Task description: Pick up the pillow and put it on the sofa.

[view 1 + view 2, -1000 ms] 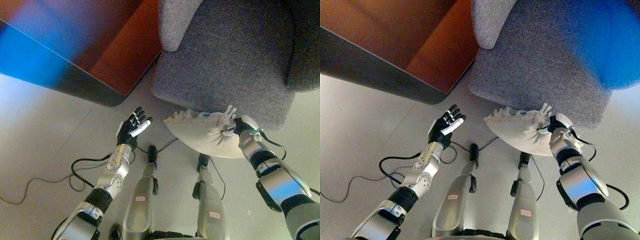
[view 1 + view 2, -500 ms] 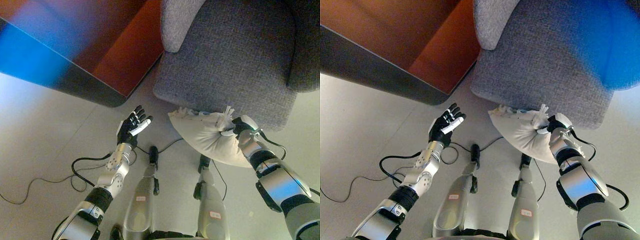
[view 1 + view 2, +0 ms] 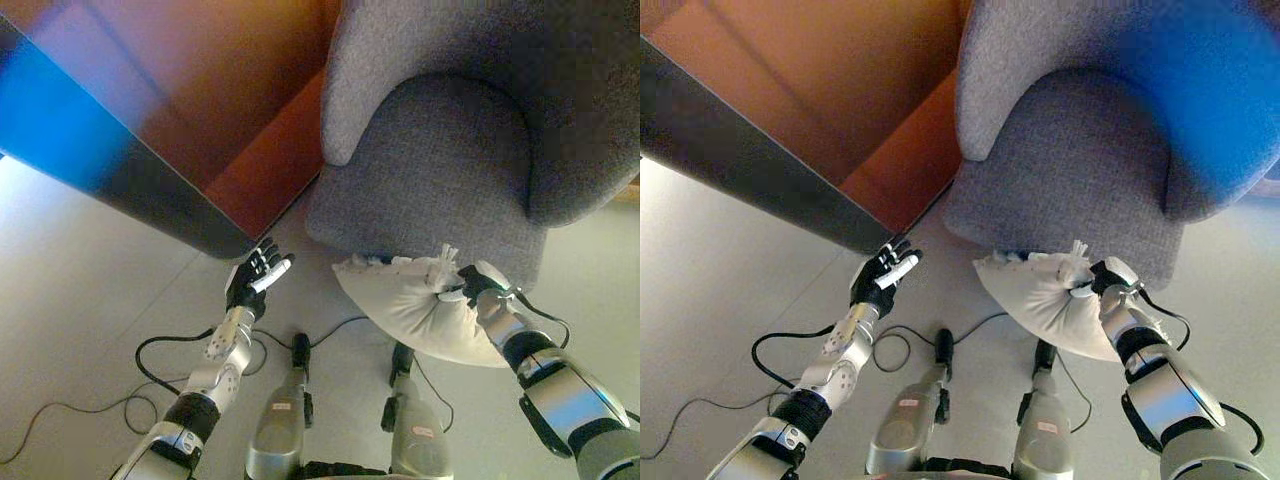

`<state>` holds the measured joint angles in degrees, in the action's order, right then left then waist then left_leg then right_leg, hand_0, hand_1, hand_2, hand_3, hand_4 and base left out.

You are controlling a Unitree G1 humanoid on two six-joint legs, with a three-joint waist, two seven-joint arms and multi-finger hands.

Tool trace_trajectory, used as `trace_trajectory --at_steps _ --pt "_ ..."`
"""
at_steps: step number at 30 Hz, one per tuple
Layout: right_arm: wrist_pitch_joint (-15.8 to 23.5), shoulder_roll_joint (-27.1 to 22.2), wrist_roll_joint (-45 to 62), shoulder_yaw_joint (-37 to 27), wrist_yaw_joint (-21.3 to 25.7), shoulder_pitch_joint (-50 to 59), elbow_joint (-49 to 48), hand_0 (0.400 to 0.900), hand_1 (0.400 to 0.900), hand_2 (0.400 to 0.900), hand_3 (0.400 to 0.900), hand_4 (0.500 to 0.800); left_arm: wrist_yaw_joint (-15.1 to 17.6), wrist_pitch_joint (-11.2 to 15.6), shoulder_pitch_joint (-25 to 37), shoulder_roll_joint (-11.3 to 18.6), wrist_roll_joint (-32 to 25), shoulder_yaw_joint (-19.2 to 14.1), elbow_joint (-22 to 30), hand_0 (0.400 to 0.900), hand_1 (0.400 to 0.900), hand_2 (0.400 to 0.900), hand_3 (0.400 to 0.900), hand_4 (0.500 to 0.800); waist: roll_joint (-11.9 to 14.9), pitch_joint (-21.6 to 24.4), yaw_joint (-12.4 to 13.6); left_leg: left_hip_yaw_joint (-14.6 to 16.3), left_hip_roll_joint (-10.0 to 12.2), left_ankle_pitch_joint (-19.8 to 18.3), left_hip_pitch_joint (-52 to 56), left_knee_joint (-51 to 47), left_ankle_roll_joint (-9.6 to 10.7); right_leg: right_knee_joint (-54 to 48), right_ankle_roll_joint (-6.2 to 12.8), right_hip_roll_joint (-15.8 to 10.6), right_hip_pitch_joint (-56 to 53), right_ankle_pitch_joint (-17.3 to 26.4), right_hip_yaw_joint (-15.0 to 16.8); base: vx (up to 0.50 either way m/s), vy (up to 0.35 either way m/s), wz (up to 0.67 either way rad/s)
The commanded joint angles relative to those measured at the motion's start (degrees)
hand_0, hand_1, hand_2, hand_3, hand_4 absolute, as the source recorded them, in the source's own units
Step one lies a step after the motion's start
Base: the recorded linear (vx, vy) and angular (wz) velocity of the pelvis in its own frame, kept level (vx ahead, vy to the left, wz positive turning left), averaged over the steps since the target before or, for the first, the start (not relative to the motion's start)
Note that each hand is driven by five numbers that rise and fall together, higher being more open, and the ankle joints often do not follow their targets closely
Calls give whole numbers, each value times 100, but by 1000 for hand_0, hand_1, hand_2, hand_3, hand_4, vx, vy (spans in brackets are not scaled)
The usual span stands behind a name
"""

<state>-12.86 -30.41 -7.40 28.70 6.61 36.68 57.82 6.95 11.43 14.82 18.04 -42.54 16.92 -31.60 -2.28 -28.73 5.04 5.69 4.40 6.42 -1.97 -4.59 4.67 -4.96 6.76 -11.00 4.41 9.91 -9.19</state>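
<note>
A cream pillow point(image 3: 415, 305) hangs in the air just in front of the grey sofa chair point(image 3: 440, 150), its cloth bunched at the top right. My right hand point(image 3: 478, 285) is shut on that bunched corner and holds the pillow up against the sofa's front edge. The pillow also shows in the right eye view point(image 3: 1045, 300), as does the right hand point(image 3: 1104, 277). My left hand point(image 3: 255, 280) is open and empty, raised above the floor to the left of the pillow, apart from it.
A brown wooden cabinet with a dark base point(image 3: 180, 130) stands at the left, close beside the sofa. Pale floor point(image 3: 80, 290) spreads to the left and front.
The camera has tilted up, so more of the sofa seat and back shows. My right hand has closed on the pillow and lifted it at the sofa's front. The left hand stays open.
</note>
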Motion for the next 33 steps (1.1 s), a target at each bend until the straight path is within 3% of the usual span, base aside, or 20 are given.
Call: trace_trajectory --at_steps 1,10,17,26,33 --pt "-1 -718 -310 -158 95 123 -938 400 400 400 400 500 -142 208 -101 128 401 -39 44 900 900 900 900 800 390 843 97 -202 195 -352 103 394 188 396 526 -490 -168 -83 -168 153 -19 3" --pt "-304 -971 -830 -397 -318 -592 -1958 400 400 400 400 500 -419 -152 -758 153 668 -245 -48 900 900 900 900 800 576 1701 75 -120 290 -413 733 164 166 204 511 -411 -830 -149 -318 173 -12 3" --pt "-404 -1298 -1075 -466 -625 -333 -2391 400 400 400 400 500 -588 -175 -997 182 679 -313 -210 900 900 900 900 800 624 2052 68 -60 322 -424 896 101 157 134 539 -419 -1006 -142 -359 35 11 -4" --pt "-384 -1659 -1118 -462 -788 418 -2218 400 400 400 400 500 -726 -170 -1146 204 651 -326 -387 900 900 900 900 800 675 2344 132 -37 340 -452 988 76 154 109 555 -420 -1084 -145 -418 52 4 0" --pt "-365 -1886 -979 -260 -805 1089 -1474 400 400 400 400 500 -941 -137 -1385 352 583 -251 -183 900 900 900 900 800 668 2389 323 -139 344 -467 1002 48 148 86 551 -414 -1133 -171 -509 87 -8 5"
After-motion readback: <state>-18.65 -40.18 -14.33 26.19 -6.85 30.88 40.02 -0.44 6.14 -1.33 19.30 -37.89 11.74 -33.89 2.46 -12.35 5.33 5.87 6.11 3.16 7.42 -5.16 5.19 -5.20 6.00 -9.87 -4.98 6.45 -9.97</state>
